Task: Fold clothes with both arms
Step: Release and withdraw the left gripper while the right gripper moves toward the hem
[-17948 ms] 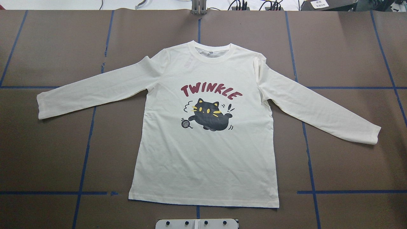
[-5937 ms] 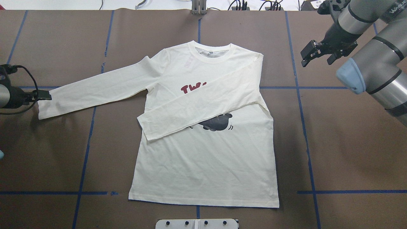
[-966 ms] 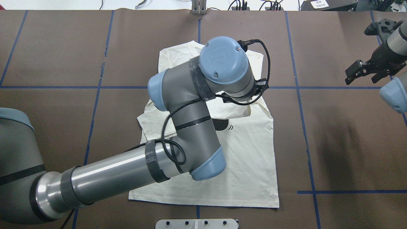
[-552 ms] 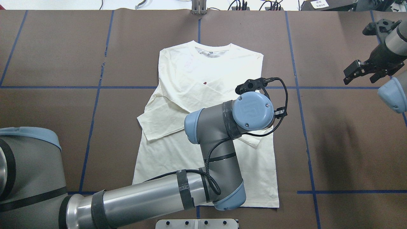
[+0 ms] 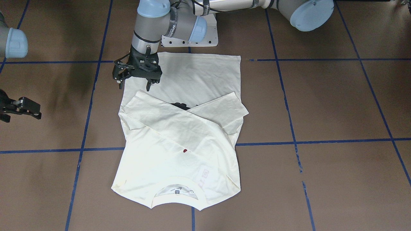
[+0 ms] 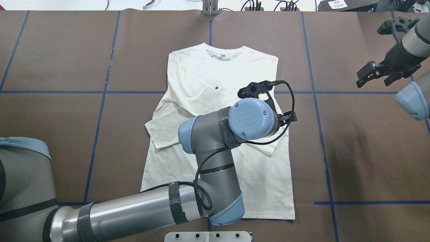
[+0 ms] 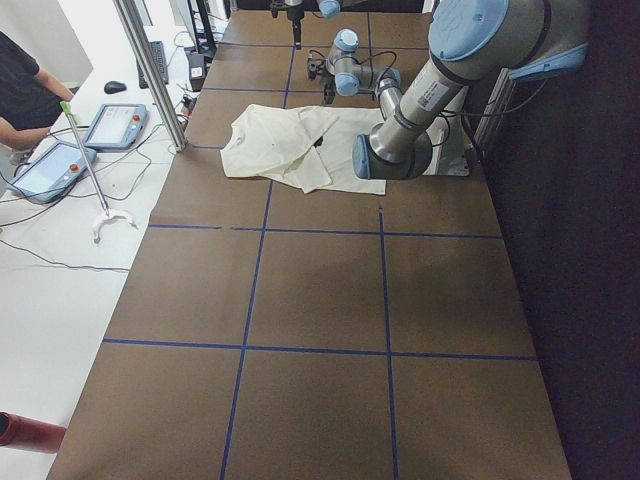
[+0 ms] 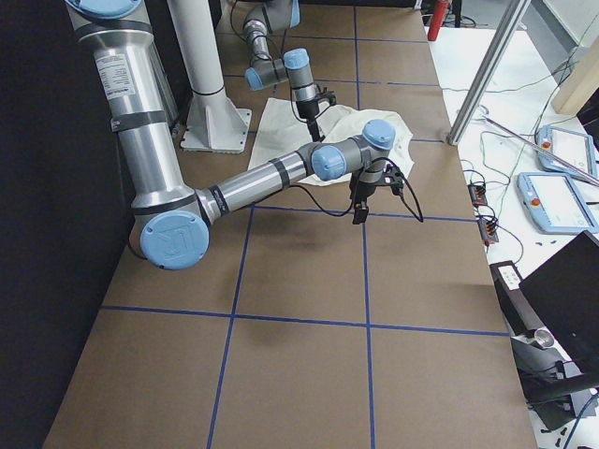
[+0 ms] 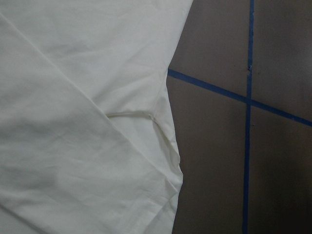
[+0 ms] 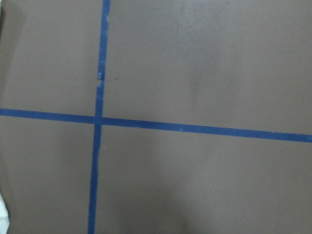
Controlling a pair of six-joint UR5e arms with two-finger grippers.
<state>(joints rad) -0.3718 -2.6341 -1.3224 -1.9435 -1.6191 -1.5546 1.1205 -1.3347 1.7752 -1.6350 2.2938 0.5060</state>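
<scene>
The cream long-sleeved fabric T-shirt (image 5: 179, 144) lies flat on the brown table (image 5: 321, 96), directly below the left pincer (image 5: 134, 86), with both sleeves laid crosswise over the chest, hiding most of the black print. Your left pincer hangs spread and empty just above the garment's edge, right beside the cuff (image 5: 138, 96) of the upper sleeve. From there the shirt's long axis runs past the pincer: the straight hem (image 5: 199, 57) sits a short way back toward the robot's base, and the round collar (image 5: 176, 189) lies far out on the other side. The right pincer (image 6: 373, 80) also looks spread, holds nothing, and hovers over the table well apart from the cloth, off to that same side. I judge the next fold to be hem to collar, needing a pincer at each hem corner. The left one is nearer, yet it stands by the corner the right arm would more naturally take.
</scene>
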